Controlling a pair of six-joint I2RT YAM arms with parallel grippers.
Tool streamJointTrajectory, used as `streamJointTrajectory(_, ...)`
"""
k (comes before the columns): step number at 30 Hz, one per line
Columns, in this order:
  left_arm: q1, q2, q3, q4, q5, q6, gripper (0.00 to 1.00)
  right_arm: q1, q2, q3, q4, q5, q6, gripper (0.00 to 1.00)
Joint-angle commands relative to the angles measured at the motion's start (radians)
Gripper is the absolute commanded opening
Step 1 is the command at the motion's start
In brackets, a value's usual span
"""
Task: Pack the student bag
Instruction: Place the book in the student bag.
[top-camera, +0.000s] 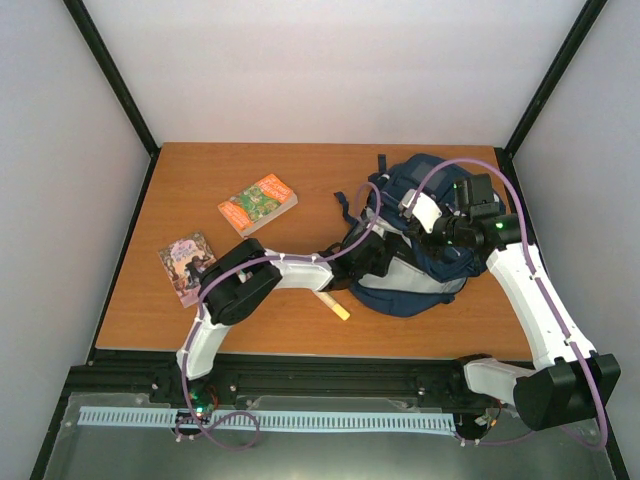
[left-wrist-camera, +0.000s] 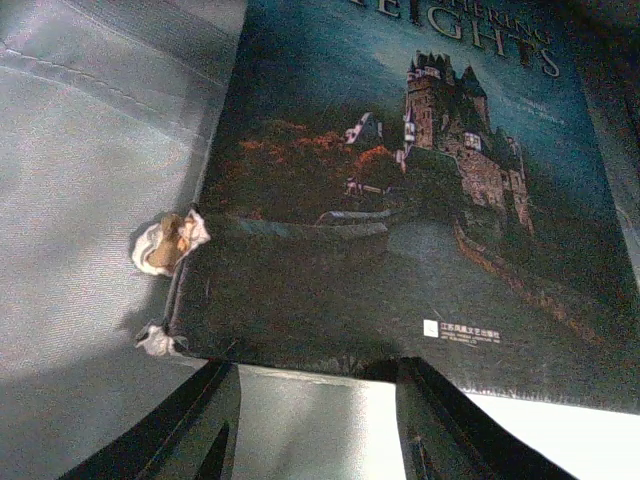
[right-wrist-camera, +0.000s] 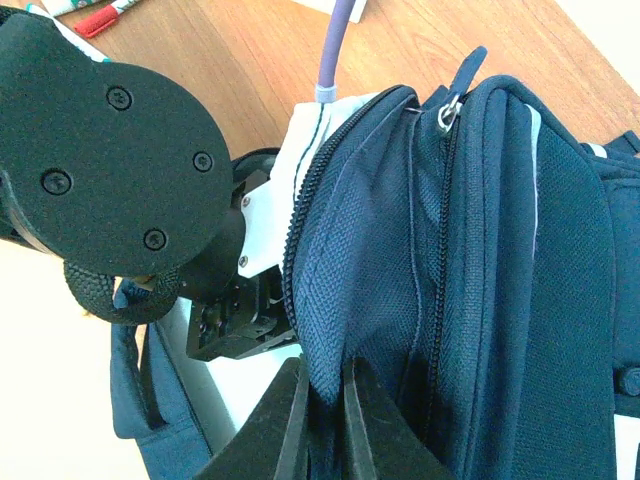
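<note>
Bag place: the bag (top-camera: 405, 288) lies on the right half of the table (top-camera: 250, 170), near the right edge and nearer the top edge of the wood than the bottom one.
Bag axis: in the top view its long axis runs roughly from top to bottom of the frame, with the upper end leaning slightly right. Dark straps trail off at its upper left.
Edges and room: a narrow strip of bare wood runs along the top of the table. To the right of the bag only a narrow margin is left before the white wall (top-camera: 590, 200).
Left side: an orange book (top-camera: 257, 203) and a purple book (top-camera: 186, 266) lie flat, well apart from the bag. A short yellow stick (top-camera: 333, 305) lies just beside the bag's lower left.
Left tool (left-wrist-camera: 318, 372): it is inside the bag with its fingers apart and pale lining between them. The lower edge of a castle book (left-wrist-camera: 400, 200) sits just at the fingertips; I cannot tell whether they touch it.
Right tool (right-wrist-camera: 325, 368): its fingers are together, clamped on the bag's fabric rim beside the zip (right-wrist-camera: 316, 170).
Materials: the bag is coarse woven navy cloth with stitched seams and a smooth grey lining (left-wrist-camera: 90, 200). The castle book has a glossy dark cover, and its lower left corner is torn white. The table is orange-brown wood grain.
</note>
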Motion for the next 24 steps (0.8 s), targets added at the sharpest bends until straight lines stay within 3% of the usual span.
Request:
streamJointTrajectory(1, 0.013, -0.024, 0.005, 0.087, -0.002, -0.021, 0.45, 0.013, -0.03, 0.016, 0.081, -0.083, -0.015, 0.03)
streamJointTrajectory(8, 0.014, -0.157, -0.173, 0.168, -0.014, -0.028, 0.44, 0.012, -0.025, -0.011, 0.121, -0.06, 0.007, 0.03)
streamJointTrajectory(11, 0.013, -0.158, -0.206, 0.184, 0.01, -0.031, 0.39, 0.01, -0.028, -0.018, 0.129, -0.055, 0.009, 0.03)
streamJointTrajectory(20, 0.013, -0.037, -0.143, 0.21, 0.068, -0.043, 0.12, 0.009, -0.026, -0.009, 0.136, -0.075, 0.022, 0.03)
streamJointTrajectory(24, 0.013, 0.02, -0.078, 0.23, 0.082, -0.05, 0.1, 0.01, -0.024, 0.001, 0.127, -0.088, 0.02, 0.03)
